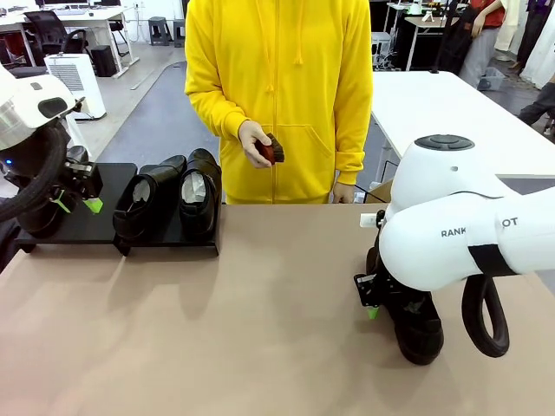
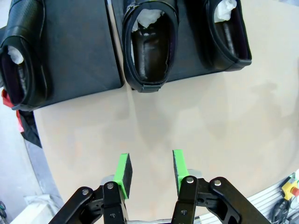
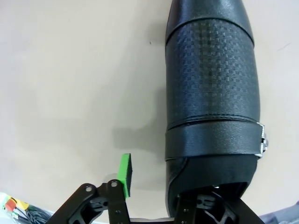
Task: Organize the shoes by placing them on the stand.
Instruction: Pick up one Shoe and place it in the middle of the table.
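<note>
Shoes, glossy black leather, white paper stuffing: two stand side by side on the stand (image 1: pixel 173 234), one (image 1: pixel 146 206) left of the other (image 1: pixel 199 201), toward its right end. A third shoe (image 2: pixel 23 63) sits at the stand's left end, seen from the left wrist. A fourth shoe (image 1: pixel 416 334) lies on the table (image 1: pixel 217 347) near its right edge, well apart from the stand.

Stand: low matte-black platform at the table's far left corner.

Right gripper (image 3: pixel 154 186): over the fourth shoe, one finger inside the opening, one green pad (image 3: pixel 125 172) outside; whether it is clamped cannot be told.

Left gripper (image 2: pixel 150 169): jaws apart, nothing between them, above bare table near the stand.

Person in yellow hoodie (image 1: pixel 277 78) at the far edge, holding a small brown brush (image 1: pixel 269 150).
</note>
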